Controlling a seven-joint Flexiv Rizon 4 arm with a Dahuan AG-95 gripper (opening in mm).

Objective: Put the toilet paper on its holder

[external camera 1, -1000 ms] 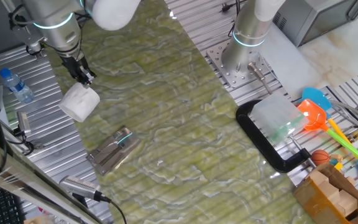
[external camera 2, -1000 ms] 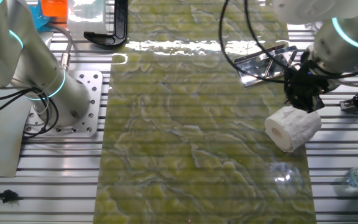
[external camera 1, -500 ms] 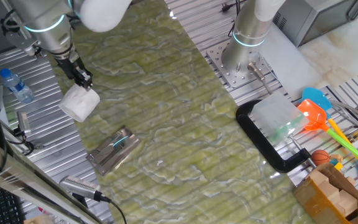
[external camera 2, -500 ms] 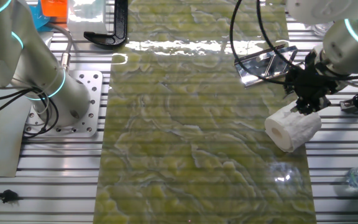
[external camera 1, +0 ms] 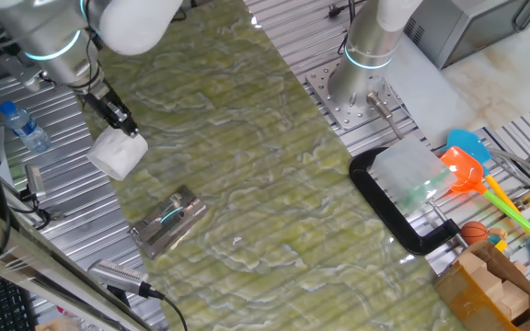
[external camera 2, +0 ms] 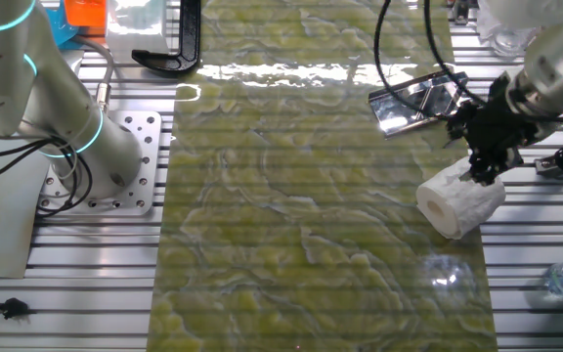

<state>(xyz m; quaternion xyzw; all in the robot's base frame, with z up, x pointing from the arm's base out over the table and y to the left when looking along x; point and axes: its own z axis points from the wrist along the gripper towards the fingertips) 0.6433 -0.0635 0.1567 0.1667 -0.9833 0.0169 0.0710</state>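
— Arm pose?

— Reaching down from the frame's top edge at a slant, grey links with a glowing teal ring, black end effector (external camera 1: 118, 118) tilted toward the plump white cylindrical roll of soft paper (external camera 1: 118, 152). In the other fixed view, same end effector (external camera 2: 487, 168) angled down at the roll's upper edge (external camera 2: 460, 200), cables looping behind.

— Open or closed?

— Cannot tell; fingertips dark and small, seemingly touching or just above the roll's top (gap not readable in either view).

— Roll's place and look?

— Lying on its side near the edge of the green-yellow marbled mat (external camera 1: 247, 165) on the tabletop, core hole facing the other fixed view, surface soft and faintly crinkled.

— Holder?

— Small shiny silver-grey metal bracket with a rectangular plate and bar (external camera 1: 166, 222), flat on the mat, near the roll but apart; mirror-bright and glaring in the other fixed view (external camera 2: 413, 98).

— Anything else?

— Ribbed aluminium tabletop (external camera 1: 35, 184) under the mat. Clear plastic water bottle with a blue cap (external camera 1: 23, 126) standing beside the roll, off the mat. Big black C-shaped clamp (external camera 1: 398, 221) across the mat, well apart. Second grey arm's round base (external camera 1: 368, 55) bolted to a perforated plate. Bright plastic toys, orange, blue, green (external camera 1: 481, 175), by the clamp.
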